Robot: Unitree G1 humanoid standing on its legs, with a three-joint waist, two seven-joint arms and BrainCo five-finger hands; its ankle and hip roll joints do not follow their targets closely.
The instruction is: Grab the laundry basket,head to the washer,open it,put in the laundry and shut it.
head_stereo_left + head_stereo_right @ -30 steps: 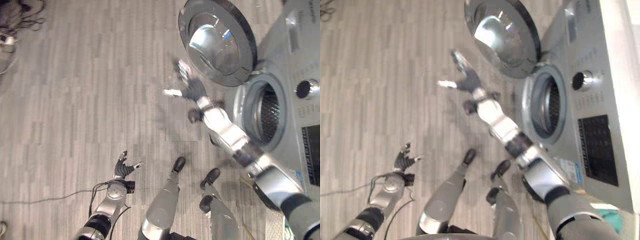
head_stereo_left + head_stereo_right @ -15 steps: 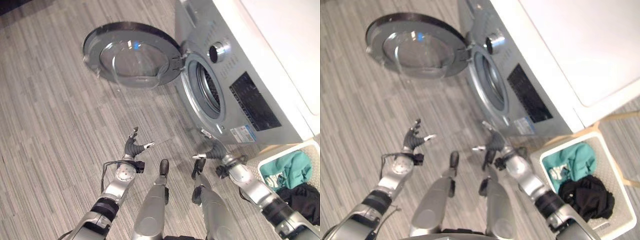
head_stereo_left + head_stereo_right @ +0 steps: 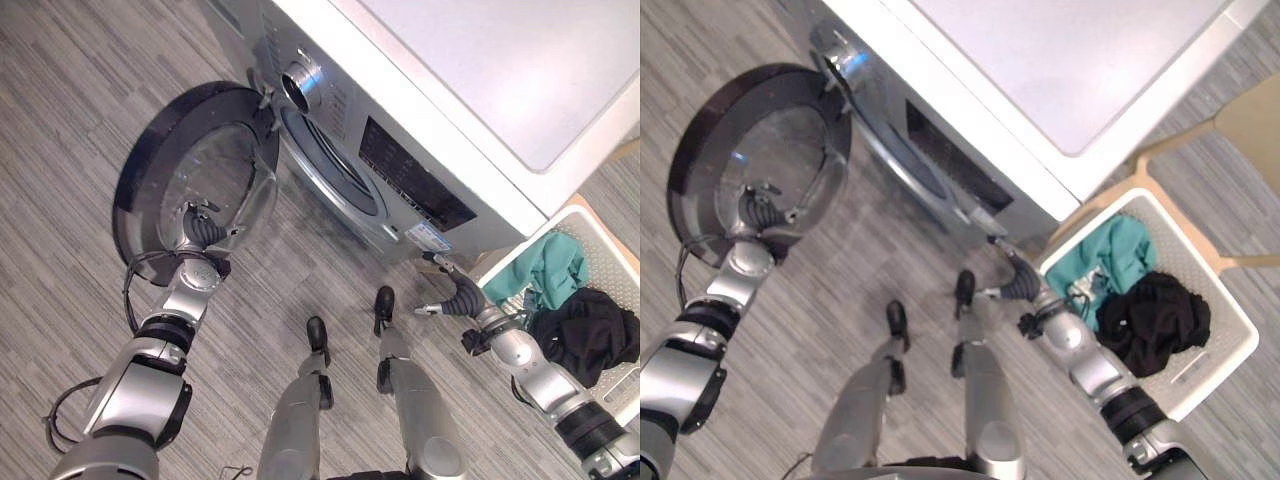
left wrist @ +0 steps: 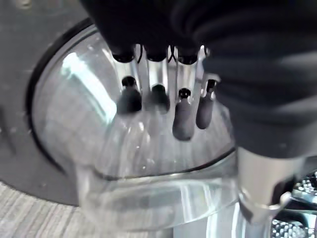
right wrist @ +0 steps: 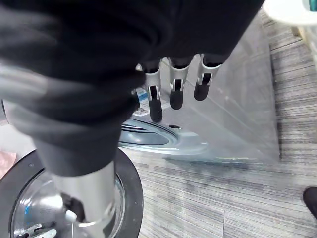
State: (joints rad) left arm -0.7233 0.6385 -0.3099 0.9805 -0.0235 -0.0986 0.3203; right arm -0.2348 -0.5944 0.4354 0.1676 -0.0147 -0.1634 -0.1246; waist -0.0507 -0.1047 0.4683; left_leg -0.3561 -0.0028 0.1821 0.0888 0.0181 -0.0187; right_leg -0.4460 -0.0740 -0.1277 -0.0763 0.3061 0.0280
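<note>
Washer (image 3: 430, 90) door (image 3: 195, 180) swung open at 10 o'clock with left hand (image 3: 205, 232) slack-fingered against its glass, right hand (image 3: 458, 293) empty, fingers relaxed; laundry (image 3: 1155, 322) unloaded in basket (image 3: 1210, 375) at 4 o'clock: loading, shutting remain

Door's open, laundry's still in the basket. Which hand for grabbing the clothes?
Right. The right hand, fingers relaxed, hangs beside the laundry basket with the teal garment nearest. The left hand is over at the washer door.
</note>
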